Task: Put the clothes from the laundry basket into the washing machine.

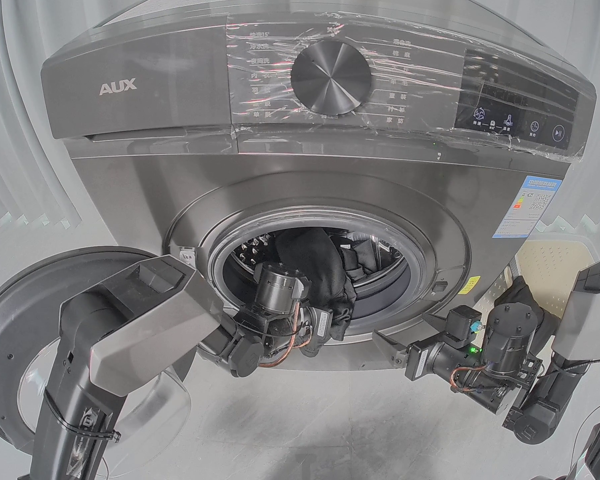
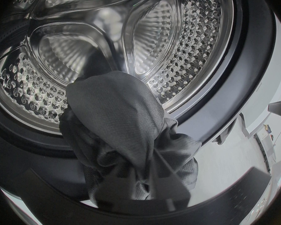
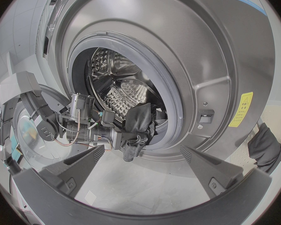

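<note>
My left gripper (image 1: pixel 317 315) is at the lower rim of the washing machine's round opening (image 1: pixel 407 235), shut on a dark grey garment (image 1: pixel 313 261). The garment bunches up over its fingers and hangs partly over the door seal (image 2: pixel 209 122), with the steel drum (image 2: pixel 165 41) behind it. More dark cloth (image 1: pixel 367 255) lies inside the drum. My right gripper (image 3: pixel 143 160) hangs open and holds nothing, low in front of the machine's right side. A cream laundry basket (image 1: pixel 560 261) stands at the right, and a dark garment (image 3: pixel 265 147) is draped over its edge.
The machine's round door (image 1: pixel 20 315) is swung open to the left, beside my left arm. Bare grey floor (image 1: pixel 313 421) stretches in front of the machine. Pale curtains (image 1: pixel 13 135) hang behind it.
</note>
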{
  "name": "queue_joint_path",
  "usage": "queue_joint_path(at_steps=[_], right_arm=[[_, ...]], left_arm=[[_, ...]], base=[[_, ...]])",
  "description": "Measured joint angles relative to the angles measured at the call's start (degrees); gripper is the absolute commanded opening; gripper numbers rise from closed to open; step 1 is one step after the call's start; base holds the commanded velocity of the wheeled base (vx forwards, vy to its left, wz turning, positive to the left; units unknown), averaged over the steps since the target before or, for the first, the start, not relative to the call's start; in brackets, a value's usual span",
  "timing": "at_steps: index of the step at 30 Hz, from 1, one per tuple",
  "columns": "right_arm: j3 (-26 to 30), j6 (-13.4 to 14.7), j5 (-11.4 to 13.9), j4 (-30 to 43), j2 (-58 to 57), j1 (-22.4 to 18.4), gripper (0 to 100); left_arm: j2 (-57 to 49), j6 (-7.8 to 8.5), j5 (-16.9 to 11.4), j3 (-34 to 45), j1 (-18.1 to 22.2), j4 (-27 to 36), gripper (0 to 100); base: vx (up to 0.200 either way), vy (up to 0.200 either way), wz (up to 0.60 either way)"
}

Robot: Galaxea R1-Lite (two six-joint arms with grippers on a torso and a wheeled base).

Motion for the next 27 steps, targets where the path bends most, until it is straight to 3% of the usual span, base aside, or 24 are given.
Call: queue_joint_path(at_steps=[4,17,18,27], right_arm=[[0.00,0.02,0.00,0.00,0.00,0.00,100],[0.00,0.02,-0.01,0.00,-0.09,-0.02,100],[0.00,0.02,0.00,-0.02,-0.09,-0.07,100],[0.00,0.00,0.00,0.00,-0.09,-0.11,100]], left_arm=[[0.67,-0.55,0.83,-2.50,0.00,0.22,0],[5.60,-3.12,8.35,-21.97,1.66,-1.76,0],[6.06,-3.18,8.66,-23.09,1.85,-2.02,100],[6.81,-3.78,9.14,-21.05,2.33,-3.15,100]], base=[[0.000,0.000,0.00],[0.000,0.000,0.00],[0.000,0.000,0.00],[0.000,0.000,0.00]])
